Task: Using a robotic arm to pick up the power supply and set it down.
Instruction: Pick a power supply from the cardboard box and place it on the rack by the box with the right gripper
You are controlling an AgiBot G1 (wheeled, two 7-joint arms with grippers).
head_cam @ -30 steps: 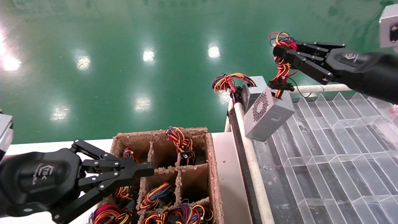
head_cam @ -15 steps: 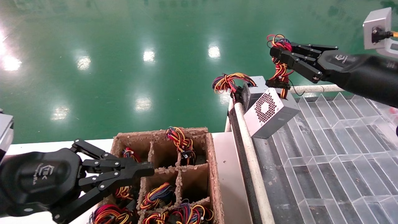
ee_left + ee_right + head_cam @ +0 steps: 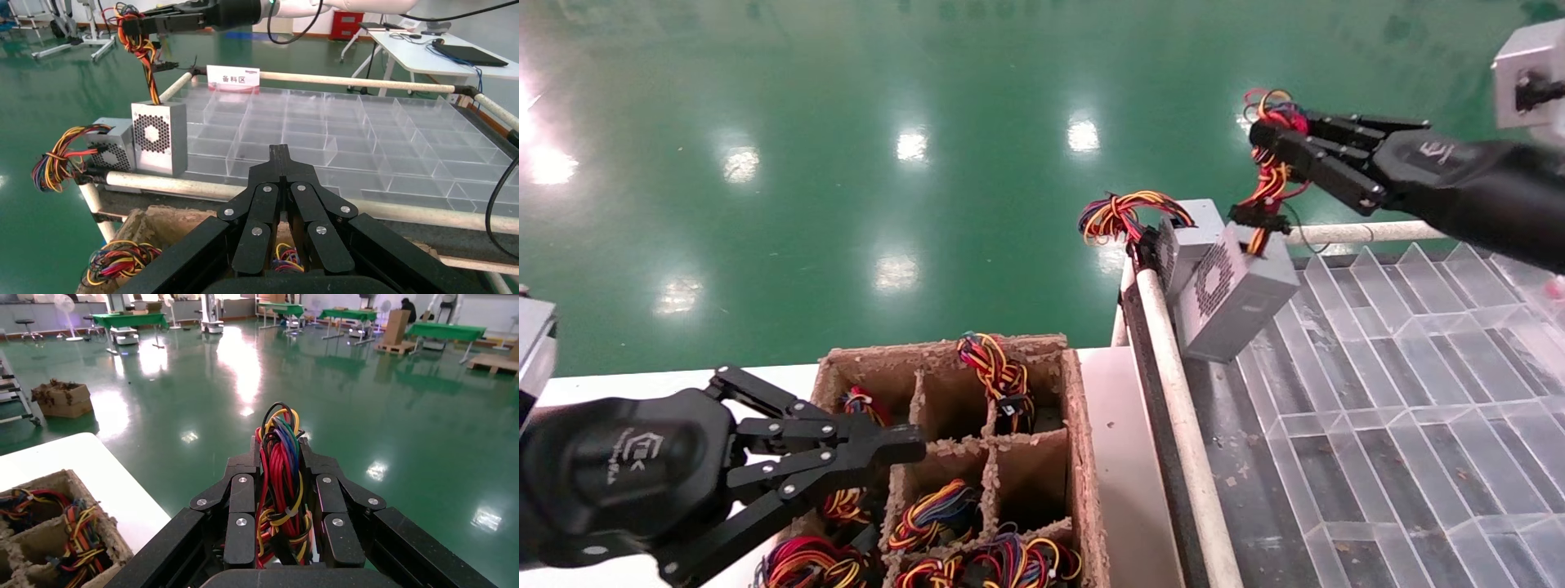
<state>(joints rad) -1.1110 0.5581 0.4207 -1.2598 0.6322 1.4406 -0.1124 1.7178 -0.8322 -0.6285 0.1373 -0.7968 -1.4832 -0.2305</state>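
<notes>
The right gripper (image 3: 1267, 135) is squeezed tight on the red wires (image 3: 283, 471), so the power supply (image 3: 1234, 294) hangs just below it over the clear tray (image 3: 1418, 384), while the left gripper (image 3: 903, 447) waits closed and empty, far away above the cardboard box (image 3: 1083, 457).

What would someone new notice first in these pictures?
The right gripper, shut on a red wire bundle, dangles the grey power supply at the clear divided tray's corner, beside a second grey box. The left gripper hangs over a pulp crate of wiring.
</notes>
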